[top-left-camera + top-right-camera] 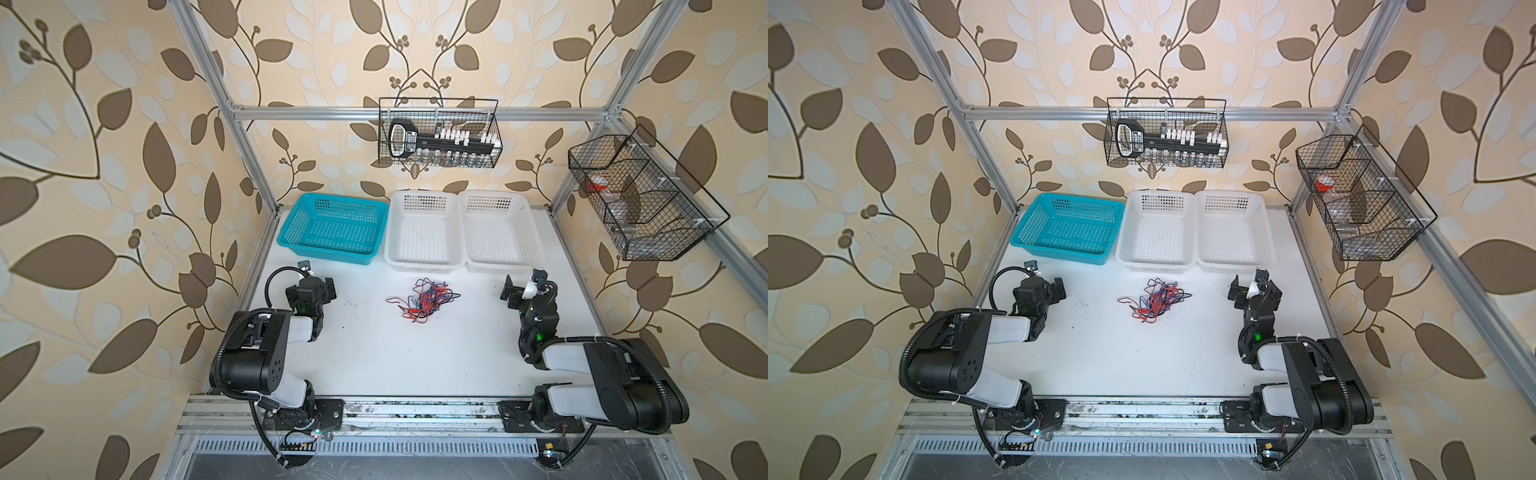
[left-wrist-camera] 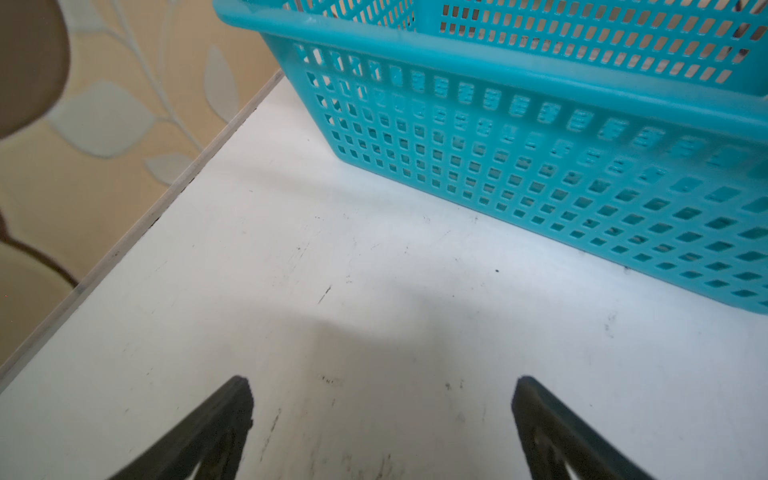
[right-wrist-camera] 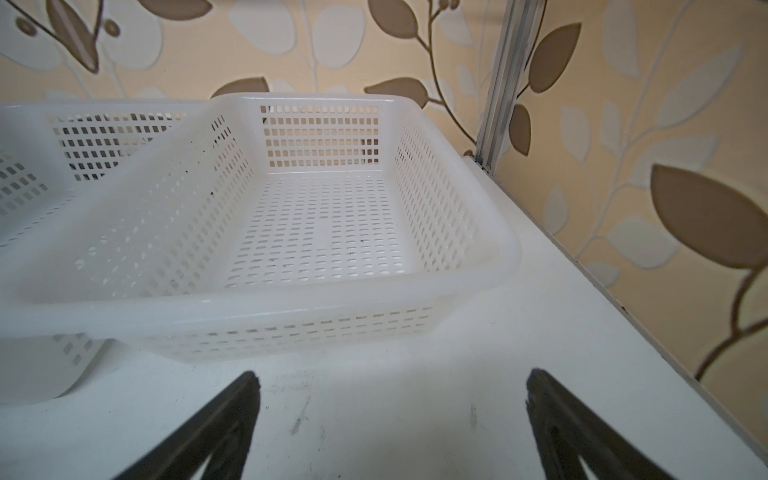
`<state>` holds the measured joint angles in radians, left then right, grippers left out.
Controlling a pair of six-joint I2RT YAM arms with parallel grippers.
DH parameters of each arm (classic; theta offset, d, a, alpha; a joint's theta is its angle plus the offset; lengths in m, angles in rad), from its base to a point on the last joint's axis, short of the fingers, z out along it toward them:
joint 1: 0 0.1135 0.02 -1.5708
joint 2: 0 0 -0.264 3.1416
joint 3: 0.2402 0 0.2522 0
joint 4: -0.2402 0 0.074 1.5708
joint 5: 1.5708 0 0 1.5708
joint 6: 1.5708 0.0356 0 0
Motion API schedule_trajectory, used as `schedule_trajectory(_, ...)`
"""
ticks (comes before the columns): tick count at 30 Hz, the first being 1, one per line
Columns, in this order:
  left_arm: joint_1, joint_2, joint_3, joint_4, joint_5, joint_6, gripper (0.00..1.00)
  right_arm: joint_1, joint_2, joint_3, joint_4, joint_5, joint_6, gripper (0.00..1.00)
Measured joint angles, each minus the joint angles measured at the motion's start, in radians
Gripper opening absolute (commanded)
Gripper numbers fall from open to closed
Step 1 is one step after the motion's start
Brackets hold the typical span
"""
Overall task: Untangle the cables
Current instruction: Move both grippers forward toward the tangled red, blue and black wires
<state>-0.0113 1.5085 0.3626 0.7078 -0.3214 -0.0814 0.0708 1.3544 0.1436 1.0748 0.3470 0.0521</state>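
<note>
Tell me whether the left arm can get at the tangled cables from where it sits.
Probably yes. The left gripper is open and empty, and only bare table lies between it and the cables in both top views. It faces the teal basket, so it must turn first.

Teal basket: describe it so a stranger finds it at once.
Look at the white table inside the metal frame. Three perforated plastic baskets stand along its far edge, and the teal basket is the leftmost in both top views. It alone is coloured; beside it stand two white baskets.
</note>
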Motion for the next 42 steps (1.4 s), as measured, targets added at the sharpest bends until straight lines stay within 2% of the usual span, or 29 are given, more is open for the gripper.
schedule_trajectory(5,0.0,-0.018,0.0,-0.011,-0.001,-0.001,0.99,0.014,-0.005,-0.001,0.0,-0.007,-0.011,1.0)
schedule_trajectory(7,0.0,-0.073,0.0,-0.056,-0.007,-0.004,0.99,0.028,-0.027,-0.009,0.005,-0.007,-0.018,1.0)
schedule_trajectory(12,0.0,-0.195,0.029,-0.161,-0.035,-0.03,0.99,0.062,-0.18,-0.019,-0.064,0.034,-0.036,1.0)
schedule_trajectory(16,-0.002,-0.263,0.044,-0.243,-0.081,-0.063,0.99,0.132,-0.305,0.018,-0.195,0.145,-0.044,1.0)
schedule_trajectory(21,-0.006,-0.342,0.049,-0.321,-0.106,-0.101,0.99,0.167,-0.371,0.091,-0.345,0.246,-0.021,1.0)
schedule_trajectory(23,-0.016,-0.375,0.066,-0.384,-0.103,-0.136,0.99,0.184,-0.404,0.124,-0.458,0.268,0.02,1.0)
schedule_trajectory(27,-0.121,-0.415,0.144,-0.538,-0.069,-0.246,0.99,0.224,-0.492,0.198,-0.665,0.234,0.117,1.0)
schedule_trajectory(32,-0.284,-0.422,0.187,-0.659,-0.012,-0.327,0.99,0.248,-0.522,0.264,-0.866,0.127,0.2,1.0)
schedule_trajectory(38,-0.375,-0.422,0.206,-0.783,0.112,-0.409,0.99,0.29,-0.519,0.274,-1.038,-0.022,0.277,1.0)
schedule_trajectory(42,-0.45,-0.419,0.226,-0.835,0.161,-0.452,0.99,0.316,-0.496,0.274,-1.075,-0.095,0.322,1.0)
